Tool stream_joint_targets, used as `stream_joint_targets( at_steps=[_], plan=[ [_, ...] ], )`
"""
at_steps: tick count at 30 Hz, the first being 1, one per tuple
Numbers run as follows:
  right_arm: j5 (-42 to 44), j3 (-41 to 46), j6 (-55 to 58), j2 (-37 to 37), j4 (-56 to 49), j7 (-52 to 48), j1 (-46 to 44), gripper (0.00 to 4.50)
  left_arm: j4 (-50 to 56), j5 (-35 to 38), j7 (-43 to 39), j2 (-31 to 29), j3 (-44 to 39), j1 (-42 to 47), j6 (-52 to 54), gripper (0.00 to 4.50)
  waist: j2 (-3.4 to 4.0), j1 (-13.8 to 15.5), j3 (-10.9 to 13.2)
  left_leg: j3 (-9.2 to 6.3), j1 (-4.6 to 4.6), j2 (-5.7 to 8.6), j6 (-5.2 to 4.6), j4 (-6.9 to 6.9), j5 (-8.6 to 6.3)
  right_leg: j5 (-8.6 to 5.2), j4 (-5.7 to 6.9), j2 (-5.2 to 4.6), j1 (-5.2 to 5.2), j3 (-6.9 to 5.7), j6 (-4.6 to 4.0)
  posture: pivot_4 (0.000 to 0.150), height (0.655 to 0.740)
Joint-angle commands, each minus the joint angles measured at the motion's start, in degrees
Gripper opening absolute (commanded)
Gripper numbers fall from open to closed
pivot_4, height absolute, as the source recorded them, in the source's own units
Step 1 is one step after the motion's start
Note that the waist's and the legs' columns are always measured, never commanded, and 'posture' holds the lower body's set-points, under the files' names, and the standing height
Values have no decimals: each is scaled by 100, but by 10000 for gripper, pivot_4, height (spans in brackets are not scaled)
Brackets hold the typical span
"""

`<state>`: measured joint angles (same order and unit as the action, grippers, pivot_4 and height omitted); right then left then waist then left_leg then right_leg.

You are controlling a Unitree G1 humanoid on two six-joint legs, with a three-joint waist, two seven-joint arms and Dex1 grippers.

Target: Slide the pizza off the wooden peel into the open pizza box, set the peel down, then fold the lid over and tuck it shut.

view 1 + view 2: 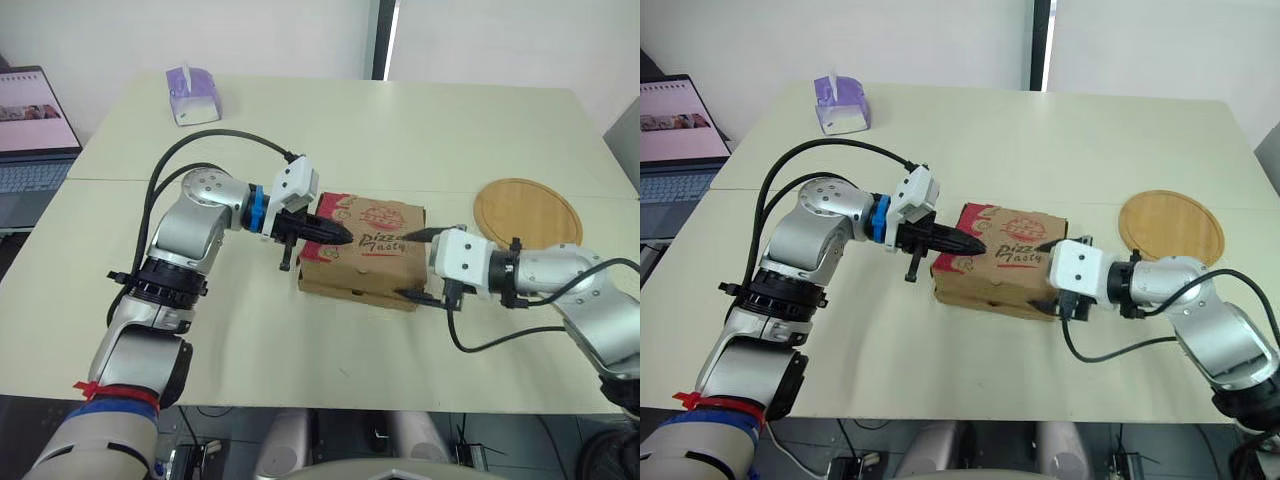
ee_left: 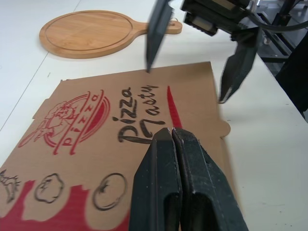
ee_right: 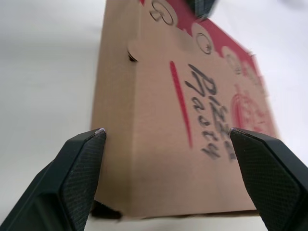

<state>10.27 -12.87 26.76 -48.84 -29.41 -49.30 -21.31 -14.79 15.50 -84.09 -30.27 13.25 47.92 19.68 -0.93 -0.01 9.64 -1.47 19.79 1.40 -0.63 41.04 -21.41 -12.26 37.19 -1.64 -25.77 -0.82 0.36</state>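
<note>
Pizza box: mid-bench, lid folded down.
Left tool: pressed together, tip on lid, likely pinning it.
Right tool: spread, straddling the box's end, apparently for tucking.
Wooden peel: flat on bench, apart from box.

Laptop partly beyond the left edge

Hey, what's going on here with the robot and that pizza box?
The robot is closing up a pizza box on the table. The lid is already folded down. The left pincer, shut, sits on or just above the lid, while the right pincer is open, one finger toward the back and one toward the front of the box's end on the robot's right. The peel lies bare on the table, further right.
</note>
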Motion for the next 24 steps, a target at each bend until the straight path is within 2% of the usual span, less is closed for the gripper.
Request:
stream_joint_targets(
  at_steps=[1, 24],
  plan=[
    [-74, 197, -73, 81, 12, 85, -171, 43521, 251, 56, -37, -74, -16, 4, 20, 90, 0, 0, 0, -1, 0, 0, 0, 0, 0, 0, 0, 0, 0, 0, 0, 1500, 7251],
    [-767, 116, -314, 332, -95, 352, 334, 43521, 166, -201, -60, -248, 212, -381, -192, 90, 1, 0, -1, 2, -1, 1, 0, 3, 0, 0, 4, 0, 0, 1, 0, 1500, 7251]
  ],
)
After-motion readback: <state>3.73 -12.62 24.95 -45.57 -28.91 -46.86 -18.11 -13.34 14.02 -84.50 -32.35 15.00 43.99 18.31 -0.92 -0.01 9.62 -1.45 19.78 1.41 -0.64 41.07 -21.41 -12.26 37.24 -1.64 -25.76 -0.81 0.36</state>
